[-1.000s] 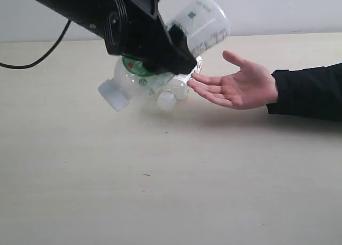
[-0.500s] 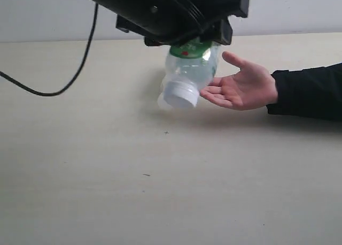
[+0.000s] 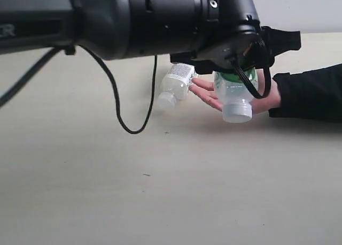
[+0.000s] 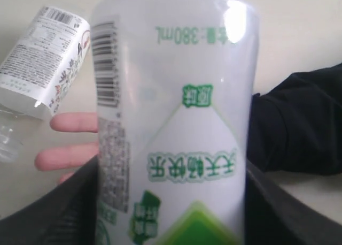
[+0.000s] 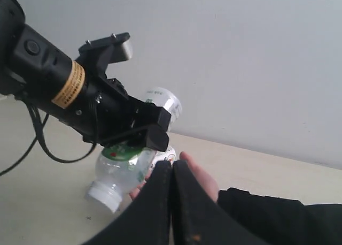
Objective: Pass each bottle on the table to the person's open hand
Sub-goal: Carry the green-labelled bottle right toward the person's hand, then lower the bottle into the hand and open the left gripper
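A pale cream table point(image 3: 160, 202) filled the scene. Every place here is given from the person's open hand point(image 3: 265, 98), which was held palm up over the table.

Far out past the hand's fingertips, a thin black cable point(image 3: 120, 116) drooped in a loop toward the tabletop. Above it, the thick black left arm point(image 3: 107, 20) stretched across the view toward the hand.

Just at the hand's fingertips, a small whitish bottle point(image 3: 175, 83) with a printed label lay on its side on the table. Whether a fingertip touched it could not be told. The person's fingers point(image 3: 203, 87) were stretched out and a little apart.

Over the hand's palm, the left gripper point(image 3: 232, 68) was clamped on a second whitish bottle, the green-labelled bottle point(image 3: 235, 90). Its two dark fingers point(image 4: 59, 213) pinched the bottle's body from either side. The bottle hung tilted, with its white cap point(image 3: 236, 112) pointing down, below the near edge of the palm. The bottle covered much of the hand, and whether it rested on the skin could not be told.

Behind the hand's wrist, a black sleeve point(image 3: 310, 92) ran away from the bottles to the edge of the view.

The right gripper point(image 5: 172, 202) appeared only in its own wrist camera. Its two dark fingers were pressed flat together with nothing between them, and the hand lay well beyond their tips.
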### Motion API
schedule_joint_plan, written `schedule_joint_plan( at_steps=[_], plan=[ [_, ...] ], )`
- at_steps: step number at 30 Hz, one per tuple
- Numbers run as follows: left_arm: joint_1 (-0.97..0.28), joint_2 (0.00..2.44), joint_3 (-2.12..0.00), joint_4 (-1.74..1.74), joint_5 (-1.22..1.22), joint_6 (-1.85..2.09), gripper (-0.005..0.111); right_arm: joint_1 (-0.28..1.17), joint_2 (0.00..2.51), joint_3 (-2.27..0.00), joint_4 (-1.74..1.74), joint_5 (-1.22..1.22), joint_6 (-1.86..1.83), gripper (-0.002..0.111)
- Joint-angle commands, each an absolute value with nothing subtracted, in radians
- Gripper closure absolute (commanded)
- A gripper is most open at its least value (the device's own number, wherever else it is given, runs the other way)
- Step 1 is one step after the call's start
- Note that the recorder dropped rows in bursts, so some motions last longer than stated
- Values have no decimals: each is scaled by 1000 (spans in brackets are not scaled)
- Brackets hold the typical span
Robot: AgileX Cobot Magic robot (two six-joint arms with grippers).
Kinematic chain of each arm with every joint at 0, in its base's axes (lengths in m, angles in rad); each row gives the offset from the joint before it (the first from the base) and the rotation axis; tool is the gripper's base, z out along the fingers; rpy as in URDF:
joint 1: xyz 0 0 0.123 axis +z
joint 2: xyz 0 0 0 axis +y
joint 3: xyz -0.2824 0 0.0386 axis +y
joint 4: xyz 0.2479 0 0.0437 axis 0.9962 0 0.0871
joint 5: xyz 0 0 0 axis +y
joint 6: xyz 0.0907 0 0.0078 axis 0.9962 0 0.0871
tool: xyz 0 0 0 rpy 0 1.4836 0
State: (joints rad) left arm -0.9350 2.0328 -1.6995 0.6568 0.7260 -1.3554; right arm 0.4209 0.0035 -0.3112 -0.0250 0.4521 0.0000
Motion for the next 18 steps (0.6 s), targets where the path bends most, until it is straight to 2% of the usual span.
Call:
schedule_joint_plan(
  at_steps=[1,14,18],
  plan=[
    [-923,2098,-1739,698,694,-1473,107,425,0,-307,-24,438,0,108],
    [-902,2259,-1844,677,621,-1495,107,425,0,-307,-24,438,0,108],
    [-894,2281,-1844,614,625,-1398,107,425,0,-307,-24,438,7,108]
  ],
)
